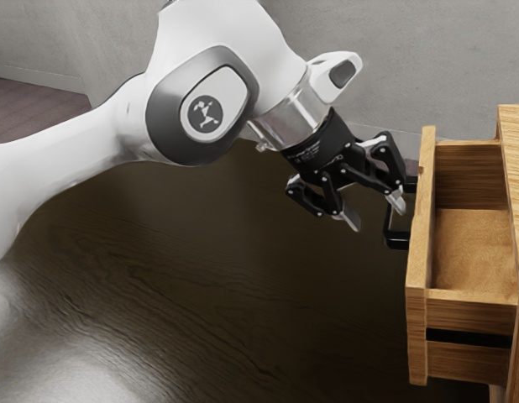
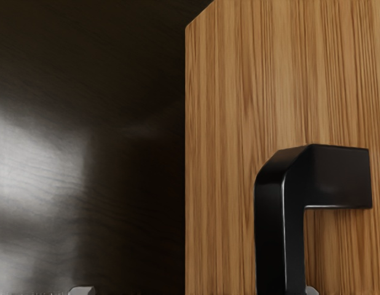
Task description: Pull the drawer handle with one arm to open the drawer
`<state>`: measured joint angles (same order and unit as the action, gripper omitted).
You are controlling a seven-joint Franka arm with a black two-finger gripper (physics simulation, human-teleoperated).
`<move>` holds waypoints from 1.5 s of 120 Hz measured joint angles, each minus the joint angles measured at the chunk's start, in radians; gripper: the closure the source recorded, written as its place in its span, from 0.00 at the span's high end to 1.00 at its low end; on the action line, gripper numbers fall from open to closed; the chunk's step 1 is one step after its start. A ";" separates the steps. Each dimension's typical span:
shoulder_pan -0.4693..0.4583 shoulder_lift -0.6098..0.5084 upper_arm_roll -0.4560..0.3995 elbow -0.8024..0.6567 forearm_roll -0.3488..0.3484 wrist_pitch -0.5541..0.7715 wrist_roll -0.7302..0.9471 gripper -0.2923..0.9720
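Observation:
A wooden drawer (image 1: 461, 311) stands pulled well out of its cabinet (image 1: 515, 143) at the exterior view's right, its inside bare. The black bar handle (image 1: 397, 233) sticks out from the drawer front (image 1: 421, 252) toward the arm. My gripper (image 1: 375, 210) hovers just in front of that panel, level with the handle's upper part, with its fingers apart and open. In the wrist view the handle (image 2: 281, 215) runs down the wooden front (image 2: 239, 92) close to one fingertip (image 2: 310, 290), while the other fingertip (image 2: 82, 289) is far off to the side.
The dark wooden tabletop (image 1: 184, 285) spreads under the arm and in front of the drawer. A grey wall (image 1: 427, 50) stands behind. A black rail slot runs along the open drawer's side.

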<state>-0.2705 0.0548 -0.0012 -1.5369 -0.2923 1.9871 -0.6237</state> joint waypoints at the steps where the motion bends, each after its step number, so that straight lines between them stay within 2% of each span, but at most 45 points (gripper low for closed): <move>1: 0.000 -0.002 0.000 -0.002 0.000 0.000 0.000 0.52; 93: -0.020 -0.086 0.037 -0.099 0.000 0.019 0.002 0.51; 158: 0.066 -0.134 0.035 -0.150 0.001 0.022 0.002 0.50; 180: 0.066 -0.157 0.035 -0.177 0.001 0.026 0.002 0.49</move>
<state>-0.2048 -0.1018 0.0337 -1.7137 -0.2913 2.0126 -0.6216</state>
